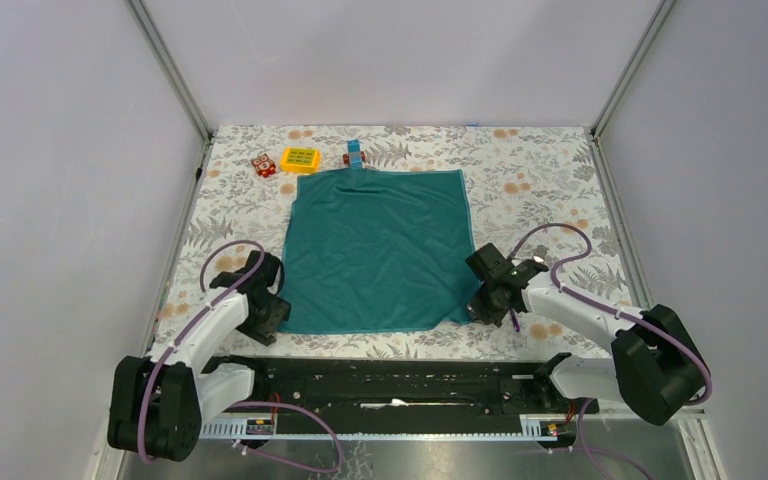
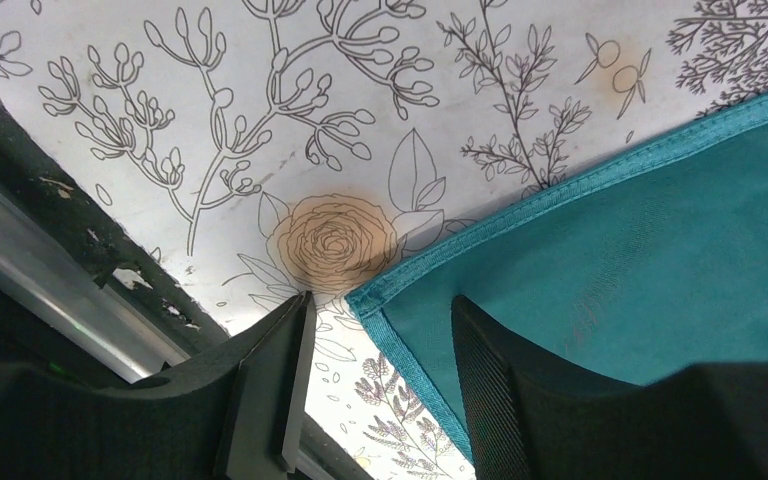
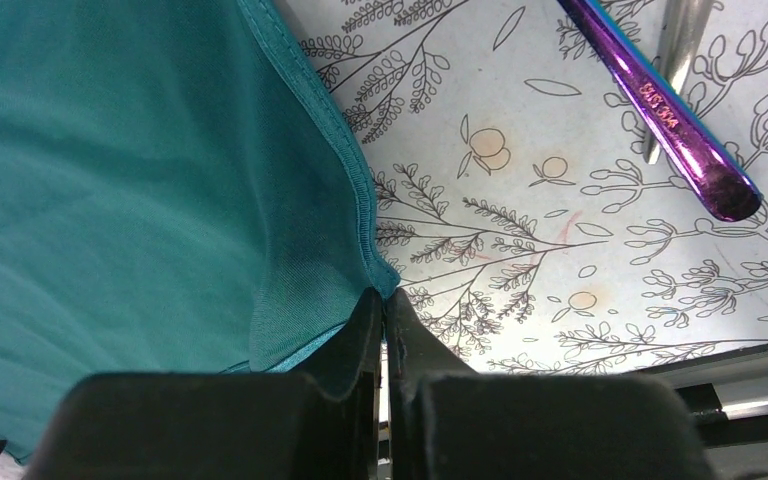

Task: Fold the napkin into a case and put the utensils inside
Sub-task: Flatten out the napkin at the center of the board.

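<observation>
The dark teal napkin [image 1: 375, 250] lies spread flat on the floral table. My left gripper [image 1: 275, 318] is open at its near-left corner. In the left wrist view [image 2: 380, 345] the hemmed corner [image 2: 370, 298] lies between the fingers, one finger [image 2: 270, 390] over bare table, the other [image 2: 505, 400] over the cloth. My right gripper [image 1: 475, 308] is shut on the near-right corner, pinching it at the tips [image 3: 382, 300], with the cloth [image 3: 110, 150] puckered there. The purple-handled utensil [image 3: 660, 110] and the slim silvery one [image 3: 682, 60] lie just right of that corner.
Toy blocks stand along the napkin's far edge: a red-brown one [image 1: 264, 165], a yellow one [image 1: 300, 159] and a blue-and-red one [image 1: 356, 153]. A black rail [image 1: 390, 375] runs along the near table edge. Walls close in on both sides.
</observation>
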Action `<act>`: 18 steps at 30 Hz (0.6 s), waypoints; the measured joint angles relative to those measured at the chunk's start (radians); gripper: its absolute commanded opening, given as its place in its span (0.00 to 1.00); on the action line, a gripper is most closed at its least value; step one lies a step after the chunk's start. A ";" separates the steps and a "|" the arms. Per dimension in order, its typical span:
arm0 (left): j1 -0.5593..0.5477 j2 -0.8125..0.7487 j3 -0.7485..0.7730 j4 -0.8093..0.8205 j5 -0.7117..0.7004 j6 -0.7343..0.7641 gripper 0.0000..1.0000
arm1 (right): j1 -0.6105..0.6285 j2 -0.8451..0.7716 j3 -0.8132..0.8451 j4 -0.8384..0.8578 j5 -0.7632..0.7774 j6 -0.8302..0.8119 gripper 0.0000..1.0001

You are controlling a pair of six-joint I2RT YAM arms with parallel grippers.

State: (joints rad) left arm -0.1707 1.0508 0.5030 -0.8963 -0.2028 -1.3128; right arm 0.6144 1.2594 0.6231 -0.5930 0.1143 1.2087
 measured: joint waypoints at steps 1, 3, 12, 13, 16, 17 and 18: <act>0.001 0.003 0.000 0.000 0.000 -0.002 0.58 | 0.000 -0.003 0.000 0.000 0.000 0.000 0.00; 0.001 0.009 0.002 0.000 -0.001 -0.008 0.58 | 0.000 -0.006 0.000 0.000 0.000 0.000 0.00; 0.013 0.079 0.027 0.010 0.004 -0.013 0.32 | 0.000 -0.014 -0.007 -0.001 0.002 0.001 0.00; 0.018 0.079 0.025 0.011 0.005 -0.011 0.29 | 0.000 -0.015 -0.009 0.000 0.002 0.001 0.00; 0.035 0.075 0.023 0.026 0.008 0.003 0.19 | 0.000 -0.019 -0.014 -0.001 0.002 0.001 0.00; 0.039 0.074 0.022 0.031 0.008 0.008 0.16 | 0.000 -0.020 -0.015 -0.002 0.002 0.001 0.00; 0.041 0.072 0.023 0.032 0.008 0.010 0.11 | 0.000 -0.021 -0.015 -0.002 0.002 0.000 0.00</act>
State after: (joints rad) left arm -0.1295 1.1233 0.5255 -0.8639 -0.1951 -1.3029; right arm 0.6144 1.2381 0.6083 -0.5949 0.1162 1.2091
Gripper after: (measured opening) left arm 0.219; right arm 0.021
